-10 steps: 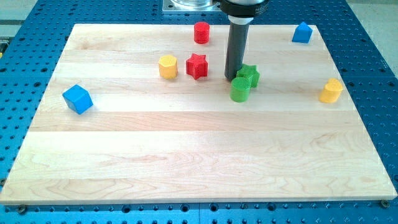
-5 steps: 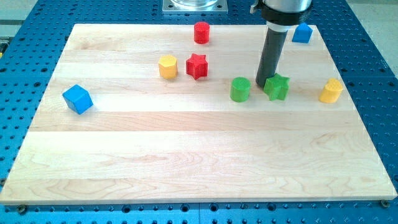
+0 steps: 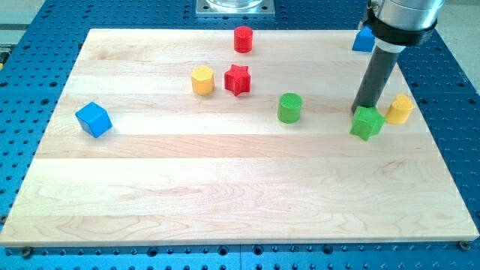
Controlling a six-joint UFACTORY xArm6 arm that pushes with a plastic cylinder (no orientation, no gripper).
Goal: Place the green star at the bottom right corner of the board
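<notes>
Now my tip (image 3: pixel 361 112) against the green star (image 3: pixel 367 123) — yellow block (image 3: pixel 400 109) just beside.

Rod tip touching the green star on the counter's right side

My tip (image 3: pixel 359 112) is resting against the green star (image 3: pixel 367 123) at its 11 o'clock edge, with the yellow block (image 3: pixel 400 109) sitting just beside the star at 2 o'clock. The green cylinder (image 3: pixel 289 108) is standing well apart at the star's 9 o'clock, on the wooden counter (image 3: pixel 240 195). A blue block (image 3: pixel 363 40) is peeking out behind the rod at 12 o'clock.
</notes>
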